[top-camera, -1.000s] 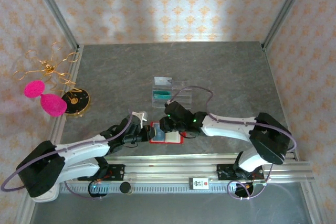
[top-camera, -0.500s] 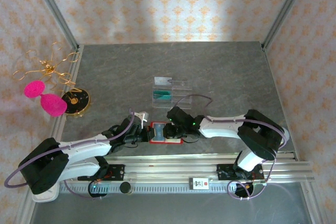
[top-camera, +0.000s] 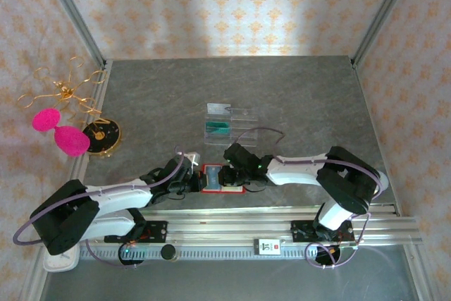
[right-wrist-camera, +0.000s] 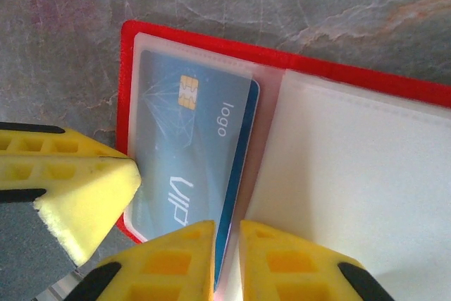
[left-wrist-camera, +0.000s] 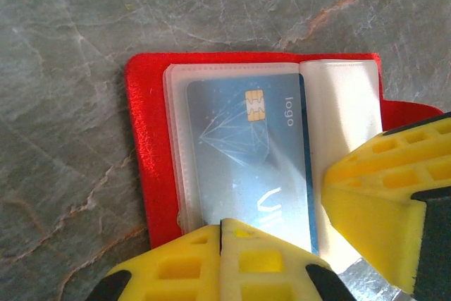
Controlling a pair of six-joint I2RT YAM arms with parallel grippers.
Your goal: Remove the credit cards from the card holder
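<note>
The red card holder (top-camera: 234, 189) lies open near the front rail, a blue credit card (left-wrist-camera: 246, 153) in its clear left sleeve. My left gripper (left-wrist-camera: 222, 225) is shut, fingertips together on the sleeve's near edge. My right gripper (right-wrist-camera: 227, 234) is slightly open over the blue credit card's (right-wrist-camera: 190, 153) dark inner edge beside the card holder's fold (right-wrist-camera: 352, 79). From above, the left gripper (top-camera: 199, 180) and right gripper (top-camera: 227, 174) meet over the card holder. A teal credit card (top-camera: 217, 127) and a whitish one (top-camera: 218, 108) sit in the clear tray.
The clear slotted tray (top-camera: 243, 123) stands behind the card holder. A black-and-gold disc (top-camera: 101, 135), pink pieces (top-camera: 60, 132) and a gold wire ornament (top-camera: 63, 89) sit at the left wall. A metal rail (top-camera: 268, 223) runs along the front edge.
My right gripper has come down and forward onto the card holder and stands slightly open at the card's edge. My left gripper has come down slightly and closed fully.
</note>
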